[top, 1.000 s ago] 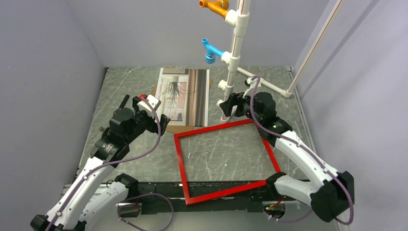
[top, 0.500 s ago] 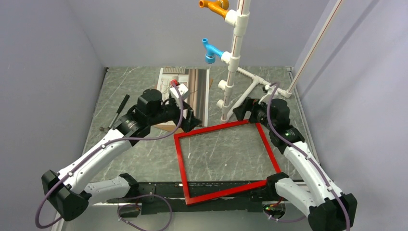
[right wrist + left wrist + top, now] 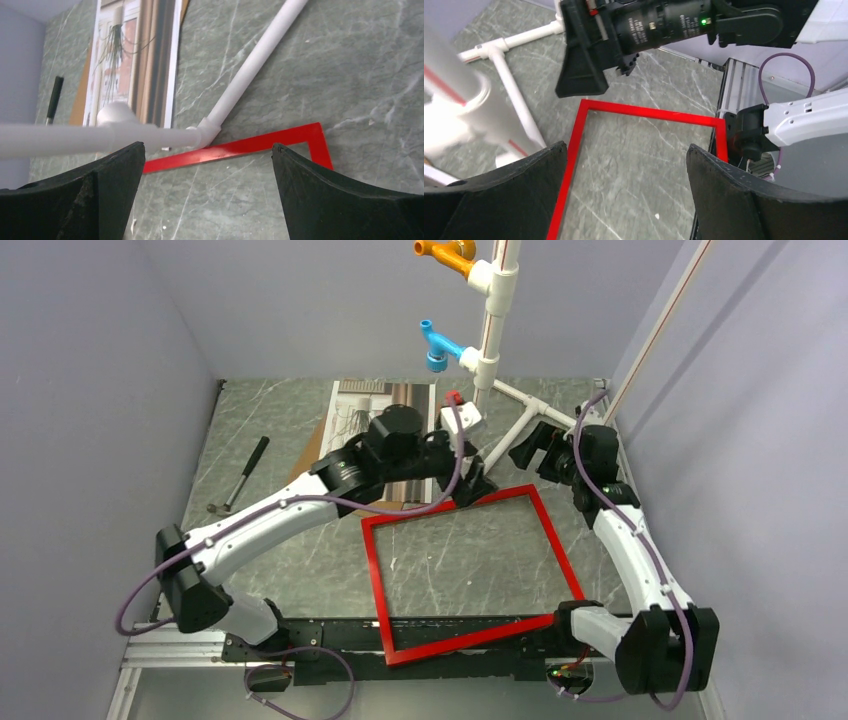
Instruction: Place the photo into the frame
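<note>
Left gripper (image 3: 624, 147), jaws apart, hovers over thin red rectangular frame (image 3: 649, 113).

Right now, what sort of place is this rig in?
Likely a robotics lab test cell: plain grey panel walls box in a grey-green marbled tabletop holding a white plastic pipe stand with orange and blue fittings.

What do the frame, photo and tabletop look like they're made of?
Frame: thin flat red strips with a slight sheen, perhaps painted metal or plastic; unclear which.
Photo: thin printed paper, lying flat.
Tabletop: grey-green with white veins, marble-look, possibly laminate.
</note>
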`<state>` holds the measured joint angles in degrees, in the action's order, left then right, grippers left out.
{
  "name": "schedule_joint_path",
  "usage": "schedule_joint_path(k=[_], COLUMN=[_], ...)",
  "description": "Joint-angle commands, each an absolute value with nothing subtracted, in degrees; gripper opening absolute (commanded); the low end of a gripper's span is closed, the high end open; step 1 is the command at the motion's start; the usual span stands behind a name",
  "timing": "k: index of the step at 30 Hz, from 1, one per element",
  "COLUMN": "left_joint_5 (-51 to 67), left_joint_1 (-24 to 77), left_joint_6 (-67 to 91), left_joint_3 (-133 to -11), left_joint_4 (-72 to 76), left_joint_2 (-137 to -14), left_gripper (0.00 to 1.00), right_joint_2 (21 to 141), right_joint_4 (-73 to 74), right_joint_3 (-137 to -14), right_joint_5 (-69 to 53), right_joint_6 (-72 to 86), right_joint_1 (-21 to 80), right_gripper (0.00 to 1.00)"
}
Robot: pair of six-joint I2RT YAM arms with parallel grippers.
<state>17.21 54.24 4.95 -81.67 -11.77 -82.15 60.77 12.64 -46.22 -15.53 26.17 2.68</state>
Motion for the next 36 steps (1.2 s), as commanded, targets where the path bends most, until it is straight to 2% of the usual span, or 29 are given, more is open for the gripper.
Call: schedule_joint_path(k=[1,15,22,29,36], left_joint_5=[14.7,5.8,4.0,2.5,1.2], left_joint_1=[56.5,58.2,58.1,58.1,57.7], left_joint_6=[2.7,-4.1,-6.8,-8.3,-9.0], left_joint_3=[-89.0,-104.5,-105.2,-105.9,-106.6], left_joint_4=[-10.3,-12.8,-11.5,-12.2,-12.8], left_joint_2=[-87.2,-105.2,-107.9,-110.7,-112.5], left_gripper=[0.92,0.92,0.95,0.97,0.98], right_joint_2=[64.6,83.2,90.7,99.7,103.5], right_joint_4=[10.7,1.9,-12.3,-18.5,-30.7], right_joint_3=[-52.1,-67.8,-69.1,-75.5,-74.5], right_joint_5=[-14.1,3.5,11.5,15.0,22.5], right_joint_6=[27.8,21.5,17.6,9.8,1.7], right_joint_1=[0.4,-2.0,-2.1,-2.3,-2.2], right_gripper=[1.0,1.0,1.0,1.0,1.0])
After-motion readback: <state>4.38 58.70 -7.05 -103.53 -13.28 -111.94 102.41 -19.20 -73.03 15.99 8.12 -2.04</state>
